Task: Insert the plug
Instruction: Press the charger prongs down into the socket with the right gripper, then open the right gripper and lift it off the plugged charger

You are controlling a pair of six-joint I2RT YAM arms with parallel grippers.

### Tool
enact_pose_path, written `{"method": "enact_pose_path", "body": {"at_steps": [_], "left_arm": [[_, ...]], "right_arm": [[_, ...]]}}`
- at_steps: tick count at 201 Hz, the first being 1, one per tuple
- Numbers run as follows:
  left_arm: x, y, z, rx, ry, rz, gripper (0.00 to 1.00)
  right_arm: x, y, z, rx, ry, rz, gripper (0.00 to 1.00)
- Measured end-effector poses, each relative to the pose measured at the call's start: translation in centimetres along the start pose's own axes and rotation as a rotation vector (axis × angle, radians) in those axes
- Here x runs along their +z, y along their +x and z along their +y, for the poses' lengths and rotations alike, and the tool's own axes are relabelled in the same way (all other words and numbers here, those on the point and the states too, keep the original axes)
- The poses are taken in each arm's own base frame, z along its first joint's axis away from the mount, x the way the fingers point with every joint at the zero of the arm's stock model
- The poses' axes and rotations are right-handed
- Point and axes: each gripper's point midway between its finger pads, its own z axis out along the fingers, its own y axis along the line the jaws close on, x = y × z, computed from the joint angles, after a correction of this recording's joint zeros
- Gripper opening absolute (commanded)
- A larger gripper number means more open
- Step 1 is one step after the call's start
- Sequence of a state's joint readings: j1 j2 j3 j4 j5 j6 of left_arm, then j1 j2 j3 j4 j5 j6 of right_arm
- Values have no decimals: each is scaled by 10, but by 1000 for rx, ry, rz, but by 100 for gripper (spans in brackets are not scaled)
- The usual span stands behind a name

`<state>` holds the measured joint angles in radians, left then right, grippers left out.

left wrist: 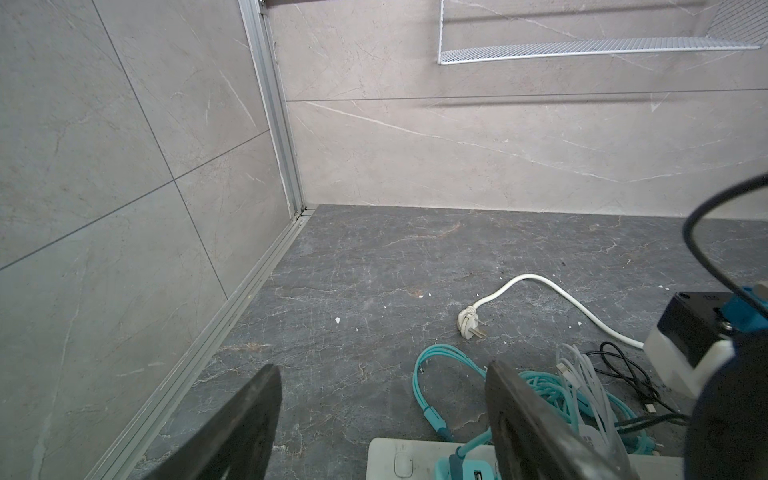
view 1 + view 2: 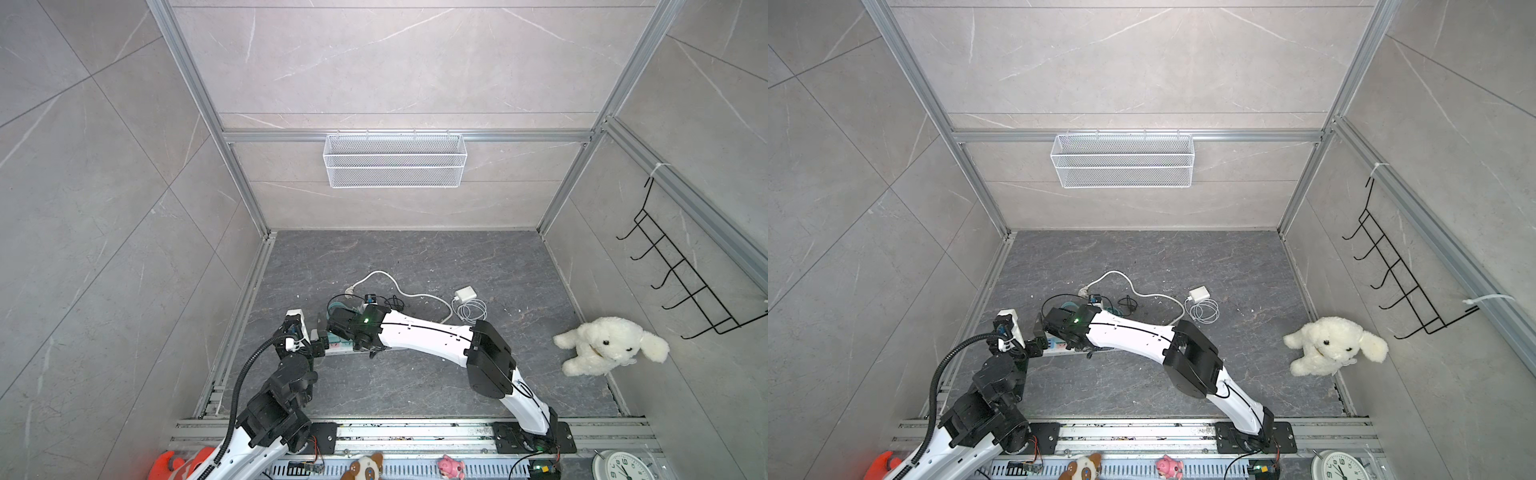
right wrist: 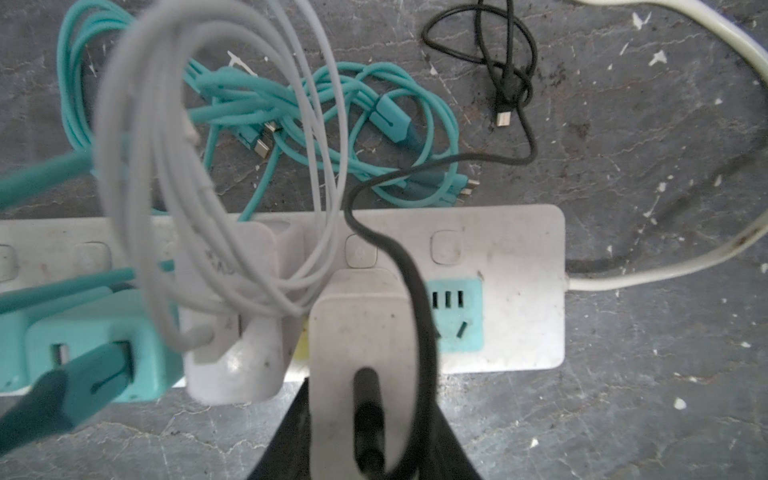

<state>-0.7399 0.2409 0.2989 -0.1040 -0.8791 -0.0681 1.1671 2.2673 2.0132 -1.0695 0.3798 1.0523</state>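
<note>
Your counter point(image 2: 415, 257) carries a long white strip point(image 3: 519, 249) lying crosswise near the front. In both top views your two arms meet over it. Your left tool point(image 1: 382, 368) is spread wide at one end of the strip. In the left wrist view that end shows low between its fingers point(image 1: 249, 415), nearer one of them, and you cannot tell whether either finger touches it. Your right tool point(image 3: 376, 432) is pinching the plug point(image 3: 353, 332), a white block gripped on two opposite sides. The plug's black cable point(image 3: 415, 291) leaves its rear face, arches over the strip and trails off onto the counter beyond. The plug is right over the strip's face and covers the outlet between two neighbours. The white charger point(image 3: 232, 365) is just beside it on one side, and an uncovered teal socket point(image 3: 455, 316) is just beside it on the other. A sliver of yellow shows at the plug's edge next to the white charger. The plug's own body hides its prongs, so you cannot tell whether they are seated or only poised above the holes. Past the white charger a teal charger point(image 3: 95, 345) sits in the strip.
</note>
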Motion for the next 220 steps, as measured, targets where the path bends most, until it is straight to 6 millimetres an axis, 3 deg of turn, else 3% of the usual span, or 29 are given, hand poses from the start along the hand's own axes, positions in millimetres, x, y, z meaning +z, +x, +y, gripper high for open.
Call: {"method": "enact_pose_path", "body": {"at_steps": [84, 157, 184, 220], "left_arm": [[4, 7, -3, 35, -10, 30, 80], [8, 14, -6, 64, -14, 55, 83], [9, 14, -8, 64, -13, 56, 85], [12, 21, -11, 96, -14, 83, 87]], "right_arm": [[6, -9, 7, -41, -24, -10, 50], [24, 0, -2, -51, -8, 2, 53], [14, -1, -5, -41, -34, -13, 54], [-17, -8, -11, -20, -103, -53, 55]]}}
